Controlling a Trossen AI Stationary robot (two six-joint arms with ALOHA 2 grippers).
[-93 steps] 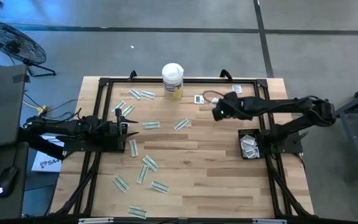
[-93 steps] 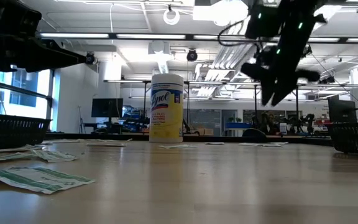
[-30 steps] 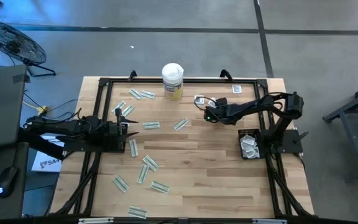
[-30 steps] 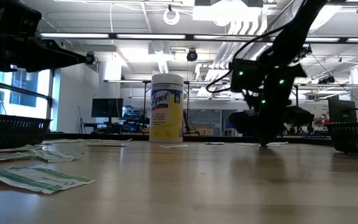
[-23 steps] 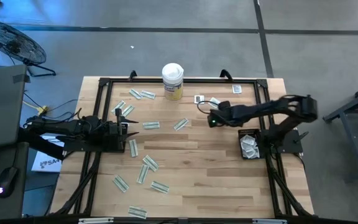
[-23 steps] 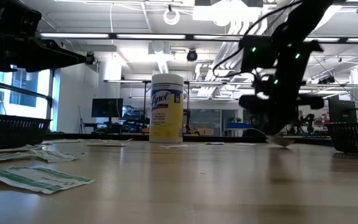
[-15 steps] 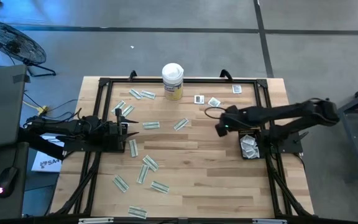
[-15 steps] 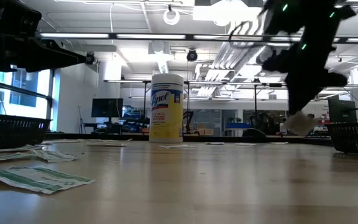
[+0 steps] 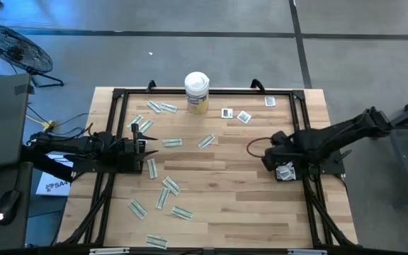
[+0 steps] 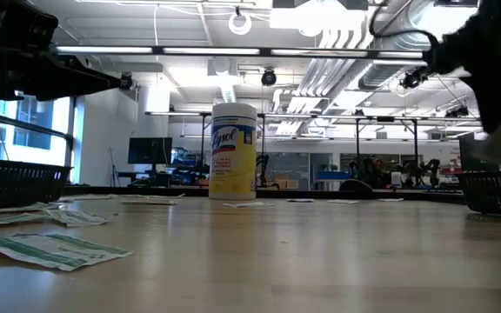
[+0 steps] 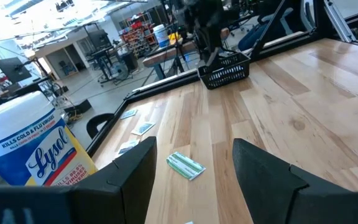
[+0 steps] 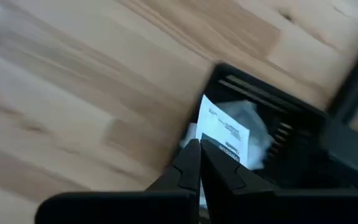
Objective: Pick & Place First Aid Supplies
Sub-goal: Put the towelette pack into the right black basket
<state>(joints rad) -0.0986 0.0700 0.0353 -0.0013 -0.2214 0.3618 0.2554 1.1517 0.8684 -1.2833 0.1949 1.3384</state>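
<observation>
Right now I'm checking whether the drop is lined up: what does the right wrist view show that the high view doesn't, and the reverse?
Only the right wrist view shows the white packet pinched in the shut right claw, held over the basket. Only the high view shows the loose strips, the canister, the waiting left claw and three white squares still on the table. Both show the basket and the packets in it.

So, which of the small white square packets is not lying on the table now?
The white packet pinched in the right gripper, hanging over the black basket. The other loose squares lie flat on the wood near the canister.
</observation>
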